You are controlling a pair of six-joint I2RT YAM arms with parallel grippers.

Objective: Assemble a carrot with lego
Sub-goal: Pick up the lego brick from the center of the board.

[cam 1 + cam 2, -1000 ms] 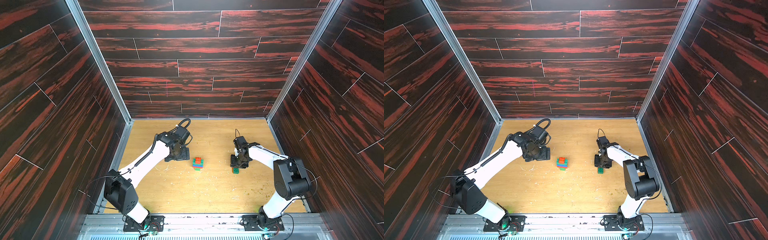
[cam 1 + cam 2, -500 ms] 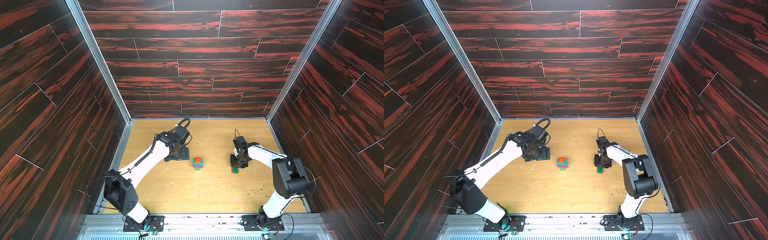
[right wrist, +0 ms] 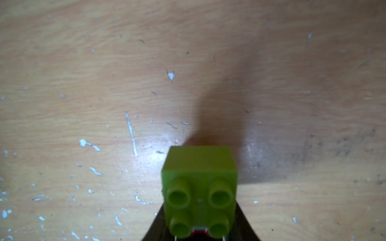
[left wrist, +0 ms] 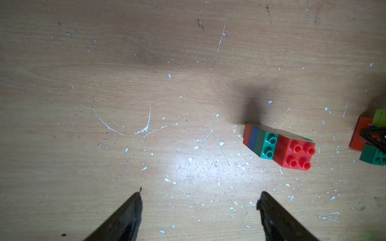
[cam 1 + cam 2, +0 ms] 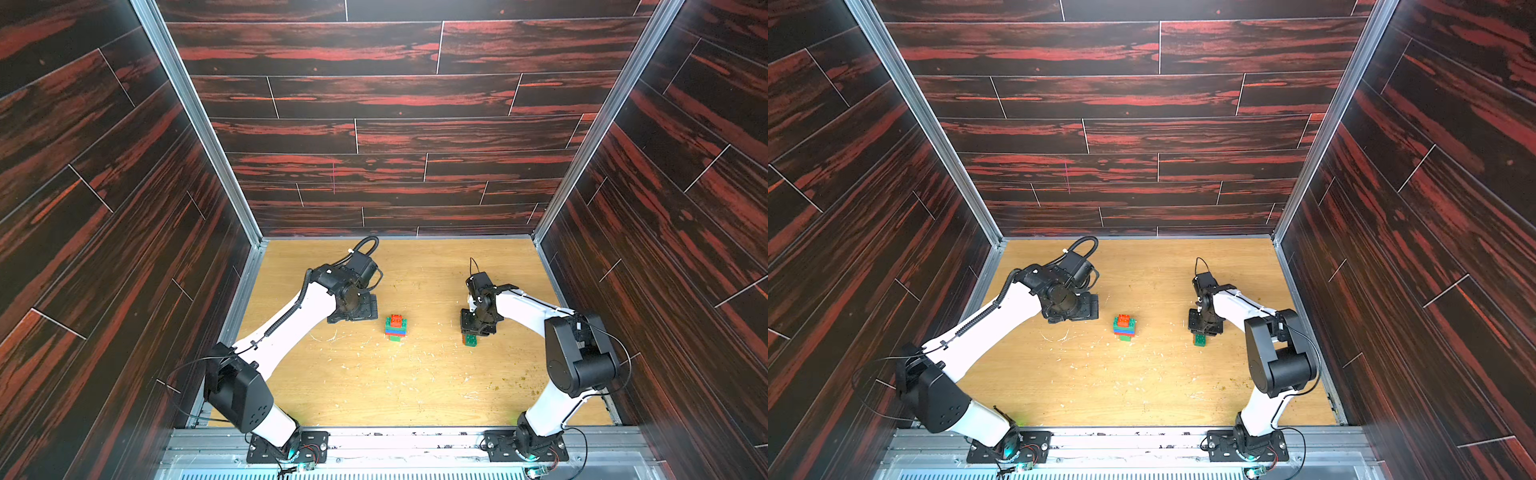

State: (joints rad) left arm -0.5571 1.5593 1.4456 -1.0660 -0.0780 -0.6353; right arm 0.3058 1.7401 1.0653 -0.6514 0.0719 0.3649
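Note:
A partial carrot (image 5: 395, 326) stands mid-table in both top views: a small red brick on top, then teal, blue and red bands, with green at the base. It also shows in the left wrist view as the same stack (image 4: 279, 146). My left gripper (image 4: 201, 193) hangs open over bare table to the left of it, with nothing between its fingers. To the right, my right gripper (image 3: 199, 206) is shut on a lime brick (image 3: 199, 179) that is joined to a red brick (image 4: 359, 135) and a dark green brick (image 5: 471, 340). The fingers press against the lime brick's sides.
The wooden table (image 5: 415, 386) is scratched and flecked with white chips. Dark wood-pattern walls close it in on the left, the back and the right. A metal rail (image 5: 374, 440) with both arm bases runs along the front edge.
The right gripper's jaws have drawn in around the lime brick. Both arms and the central stack stay where they were.

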